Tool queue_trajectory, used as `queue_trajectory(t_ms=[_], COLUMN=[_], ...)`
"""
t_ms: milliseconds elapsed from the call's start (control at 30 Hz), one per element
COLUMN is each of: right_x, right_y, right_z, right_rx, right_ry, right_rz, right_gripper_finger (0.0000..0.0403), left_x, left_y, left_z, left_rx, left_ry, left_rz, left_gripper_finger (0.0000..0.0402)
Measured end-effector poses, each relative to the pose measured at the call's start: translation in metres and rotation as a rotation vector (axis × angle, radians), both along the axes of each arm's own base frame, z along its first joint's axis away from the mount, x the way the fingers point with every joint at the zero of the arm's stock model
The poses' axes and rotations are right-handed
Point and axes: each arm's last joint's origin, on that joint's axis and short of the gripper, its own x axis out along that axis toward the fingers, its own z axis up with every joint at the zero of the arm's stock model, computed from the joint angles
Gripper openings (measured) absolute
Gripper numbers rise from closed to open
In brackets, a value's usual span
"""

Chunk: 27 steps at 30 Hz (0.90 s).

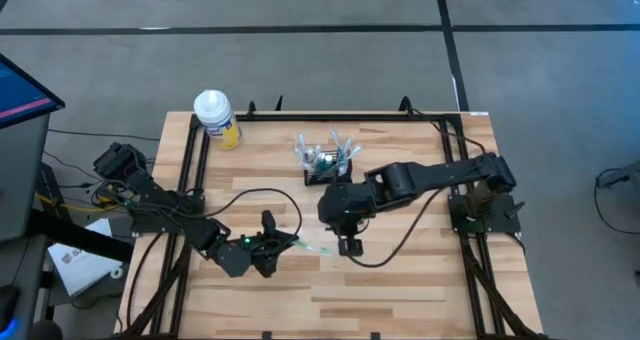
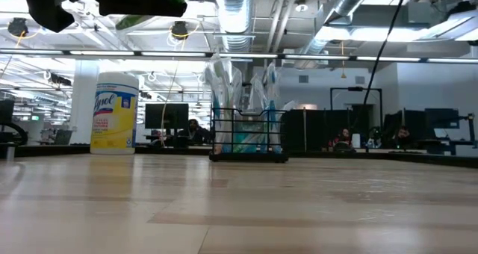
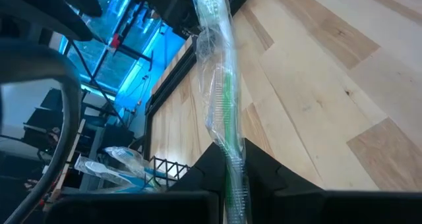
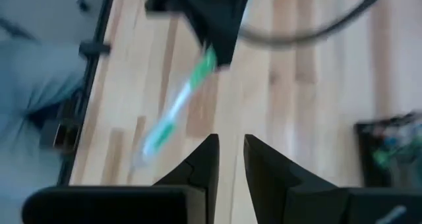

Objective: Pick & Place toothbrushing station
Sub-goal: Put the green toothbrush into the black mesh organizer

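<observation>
The toothbrushing station (image 1: 330,164), a small black wire-mesh holder, stands on its base at the table's far middle with several wrapped toothbrushes upright in it; the low view shows it as well (image 2: 247,137). My left gripper (image 1: 286,243) sits near the table's front left, shut on a green toothbrush in a clear wrapper (image 1: 312,248). My right gripper (image 1: 348,248) hangs just right of the brush's free end, slanting down, its fingers (image 4: 204,161) slightly apart with nothing between them. My left gripper pinches one end of the wrapped toothbrush (image 3: 235,174) between its two fingers. The brush runs along the fingers and sticks straight out past their tips, toward the table's right. It is lifted clear of the table, roughly level, and its free end (image 4: 153,142) touches nothing.
A yellow wipes tub with a white cap (image 1: 216,117) stands at the far left corner. A black frame (image 1: 330,114) rims the table. A black cable (image 1: 400,242) loops over the wood by the right arm. Bare wood lies along the near edge.
</observation>
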Motion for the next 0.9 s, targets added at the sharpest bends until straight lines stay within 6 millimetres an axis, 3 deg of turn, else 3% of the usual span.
queue_trajectory(t_ms=[133,400,700,900], right_x=[-0.014,-0.048,-0.083,-0.086], right_y=[0.007,0.013,0.001,0.001], right_z=[0.006,-0.014,-0.055,-0.074], right_rx=[-0.061,-0.068,0.006,0.001], right_ry=[-0.048,-0.116,-0.323,-0.476], right_rz=[-0.022,-0.052,-0.068,-0.042], right_gripper_finger=[0.0063,0.0063,0.0063,0.0063], left_x=[0.0,0.0,0.001,0.006], left_y=[0.0,-0.001,0.003,0.008], left_z=[0.001,0.001,0.013,0.026], left_rx=[-0.01,-0.032,-0.099,-0.212], left_ry=[-0.002,-0.017,-0.075,-0.158], left_rz=[-0.004,0.001,-0.012,-0.057], left_gripper_finger=[0.0015,0.0015,0.0015,0.0015])
